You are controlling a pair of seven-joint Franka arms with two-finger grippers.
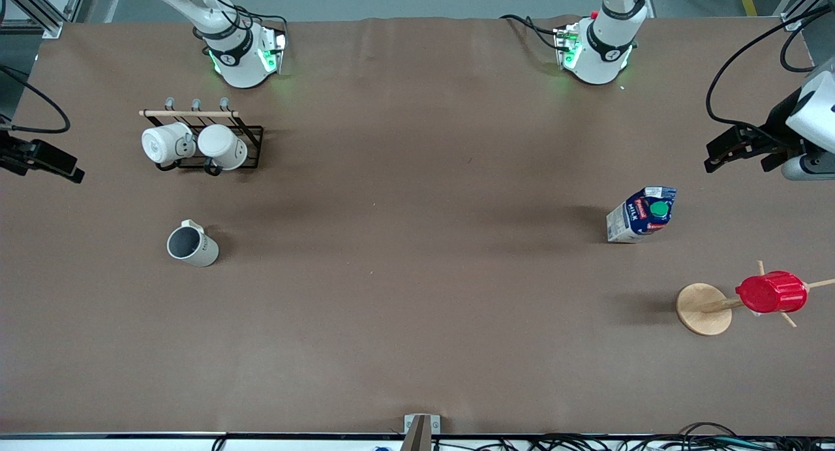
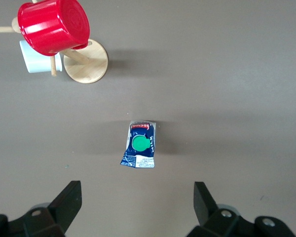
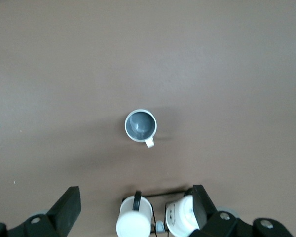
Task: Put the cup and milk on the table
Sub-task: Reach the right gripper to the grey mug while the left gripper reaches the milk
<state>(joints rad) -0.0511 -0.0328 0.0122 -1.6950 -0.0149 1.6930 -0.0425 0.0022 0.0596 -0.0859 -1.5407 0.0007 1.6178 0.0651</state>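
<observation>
The cup [image 1: 191, 244], off-white with a dark grey inside, stands upright on the brown table [image 1: 417, 294] toward the right arm's end. It shows in the right wrist view [image 3: 141, 125] with its handle toward the mug rack. The milk [image 1: 642, 214], a blue-and-white carton with a green cap, stands upright toward the left arm's end and also shows in the left wrist view [image 2: 140, 144]. My left gripper [image 1: 743, 156] is open and empty, high over the table beside the milk [image 2: 136, 202]. My right gripper [image 1: 40, 162] is open and empty, high over the cup.
A black wire rack [image 1: 251, 147] with two round white mugs [image 1: 196, 144] stands farther from the front camera than the cup. A wooden stand [image 1: 703, 309] bearing a red ribbed cup [image 1: 771, 292] stands nearer to the camera than the milk.
</observation>
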